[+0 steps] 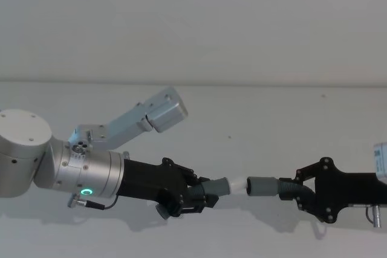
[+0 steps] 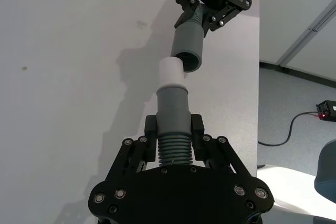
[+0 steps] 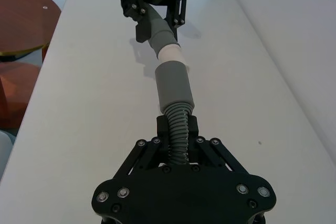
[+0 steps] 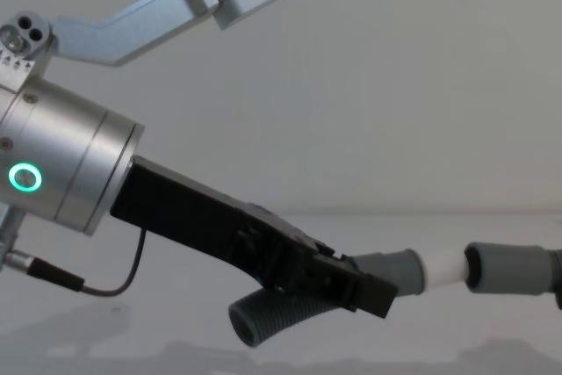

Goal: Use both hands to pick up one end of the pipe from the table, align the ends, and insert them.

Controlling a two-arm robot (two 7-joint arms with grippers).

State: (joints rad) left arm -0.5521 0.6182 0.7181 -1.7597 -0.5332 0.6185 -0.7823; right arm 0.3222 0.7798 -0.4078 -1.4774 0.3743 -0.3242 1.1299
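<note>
At lower left of the head view, the left pincer (image 1: 202, 196) is clenched on the white-tipped pipe piece (image 1: 225, 187), held above the white surface (image 1: 242, 119). At lower right, the right pincer (image 1: 294, 190) grasps the socket pipe piece (image 1: 266, 186). The white plug tip (image 1: 239, 185) sits at the grey socket mouth (image 2: 185, 59), the two pieces roughly in line.

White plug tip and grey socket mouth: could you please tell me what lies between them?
Nothing lies between them: the white plastic plug tip meets the round grey socket mouth, without any clear gap in the head view; the left wrist view agrees.
</note>
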